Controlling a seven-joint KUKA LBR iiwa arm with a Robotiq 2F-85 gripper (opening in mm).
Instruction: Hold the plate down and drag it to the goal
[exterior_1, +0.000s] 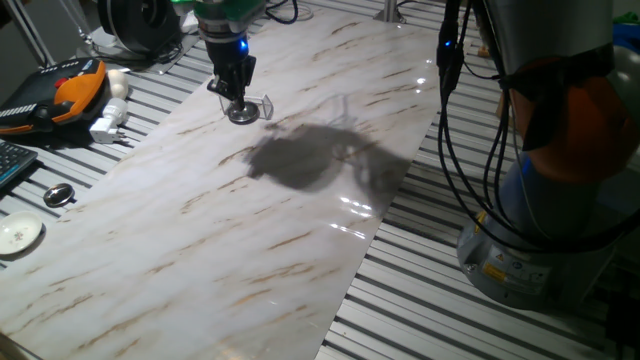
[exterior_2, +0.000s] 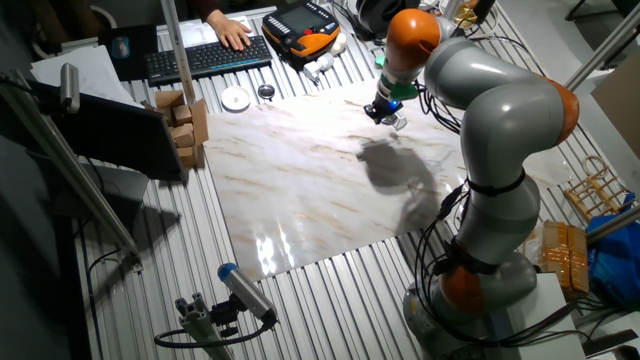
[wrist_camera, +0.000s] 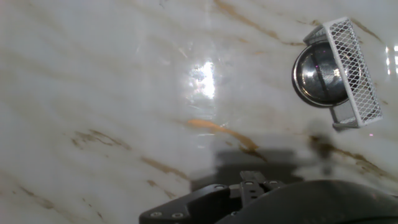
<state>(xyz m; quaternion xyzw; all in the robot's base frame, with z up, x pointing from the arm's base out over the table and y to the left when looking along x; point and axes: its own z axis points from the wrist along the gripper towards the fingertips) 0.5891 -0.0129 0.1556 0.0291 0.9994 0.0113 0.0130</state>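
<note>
One plate (wrist_camera: 321, 74) inside goal (wrist_camera: 353, 71), beyond hand (exterior_1: 236, 96).

My arm (exterior_2: 500, 130) in glossy grey rounded segments, orange bands at its joints, black cables (exterior_1: 455, 130) hanging alongside, grey base (exterior_1: 530, 250) with a yellow warning sticker, black gripper (exterior_1: 236, 90) beneath a green ring and blue light

The plate (exterior_1: 242, 113) lies on the surface (exterior_1: 250, 220) near its far edge, beyond the tool (exterior_1: 233, 92). The goal (exterior_1: 262, 104) stands against the plate's right side, touching it. Off the surface's left edge lie a small disc (exterior_1: 58, 195) and, nearer the camera, a flat round disc (exterior_1: 18, 236).
</note>
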